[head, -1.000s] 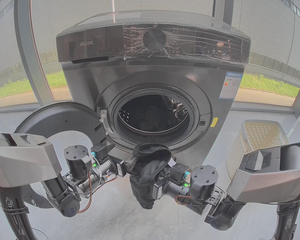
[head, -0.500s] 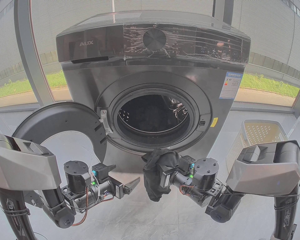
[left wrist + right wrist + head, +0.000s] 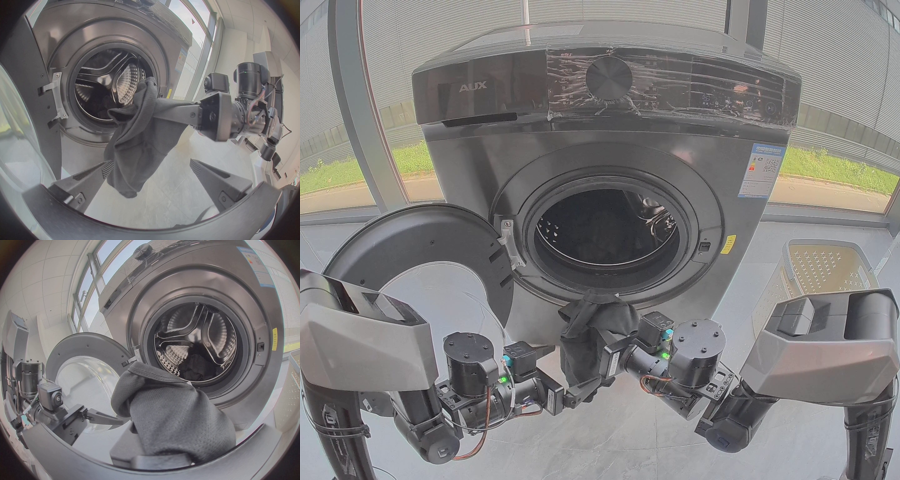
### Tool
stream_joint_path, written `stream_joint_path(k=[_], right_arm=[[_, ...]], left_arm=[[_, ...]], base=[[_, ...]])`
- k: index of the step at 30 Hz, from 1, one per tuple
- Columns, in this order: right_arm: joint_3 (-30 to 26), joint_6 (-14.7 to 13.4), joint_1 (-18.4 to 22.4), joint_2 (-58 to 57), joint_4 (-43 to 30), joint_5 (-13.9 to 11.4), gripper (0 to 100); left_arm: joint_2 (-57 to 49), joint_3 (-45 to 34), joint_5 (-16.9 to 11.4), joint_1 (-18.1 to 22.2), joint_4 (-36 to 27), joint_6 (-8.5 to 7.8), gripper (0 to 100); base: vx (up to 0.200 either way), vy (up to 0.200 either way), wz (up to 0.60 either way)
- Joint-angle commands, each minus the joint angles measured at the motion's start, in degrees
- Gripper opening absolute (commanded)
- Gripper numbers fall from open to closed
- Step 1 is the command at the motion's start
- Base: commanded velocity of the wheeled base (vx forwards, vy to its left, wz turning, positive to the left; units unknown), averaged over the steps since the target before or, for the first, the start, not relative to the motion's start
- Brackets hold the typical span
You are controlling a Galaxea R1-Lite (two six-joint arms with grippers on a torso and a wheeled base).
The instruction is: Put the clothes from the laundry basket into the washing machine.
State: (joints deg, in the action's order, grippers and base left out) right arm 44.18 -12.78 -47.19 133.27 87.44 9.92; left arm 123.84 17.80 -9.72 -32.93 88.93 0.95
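1. The dark garment (image 3: 590, 334) hung in front of the washing machine (image 3: 600, 156), just below the lower rim of the drum opening (image 3: 606, 231) and off the floor. It was not yet inside.
2. The right gripper (image 3: 600, 356) was clamped on the upper, bunched part of the garment. Cloth draped over its fingers, and the rest trailed down freely.
3. The left gripper (image 3: 584, 390) sat low and just beside the hanging end, its jaws spread wide and gripping nothing. In the left wrist view the lower edge hung between those jaws. Whether either finger touched the cloth could not be determined.
4. The door (image 3: 419, 250) stood fully open on the robot's left. Other dark clothing (image 3: 195, 366) lay at the bottom of the drum. The laundry basket (image 3: 819, 269) stood on the floor beside the machine, on the robot's right.
5. Handling assessment: the fabric appeared to be a fine mesh knit, judged light, limp and not fragile. It would fold and swing rather than keep its shape, and a loose end could catch on the door seal.
6. Grip assessment: the thickened hem or bunched folds near the top were judged the soundest hold. A single thin layer could slip out.
7. A second hold on the trailing end was judged useful for gathering the garment before it passed the rim.
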Motion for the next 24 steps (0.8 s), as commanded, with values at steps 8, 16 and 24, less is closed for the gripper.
stream_joint_path(k=[8,16,24], right_arm=[[0.21,-0.06,-2.38,-0.11,0.18,-0.26,0],[0.12,-0.41,-2.38,-0.11,0.62,-0.17,0],[-0.15,-0.76,-2.12,0.15,0.45,0.54,0]], left_arm=[[4.04,8.31,-0.13,0.23,0.01,0.19,100],[6.94,11.38,0.14,0.32,0.1,0.02,0],[6.59,13.05,1.19,2.25,0.1,0.1,0]], base=[[0.0,0.0,0.0],[0.0,0.0,0.0],[0.0,0.0,0.0]])
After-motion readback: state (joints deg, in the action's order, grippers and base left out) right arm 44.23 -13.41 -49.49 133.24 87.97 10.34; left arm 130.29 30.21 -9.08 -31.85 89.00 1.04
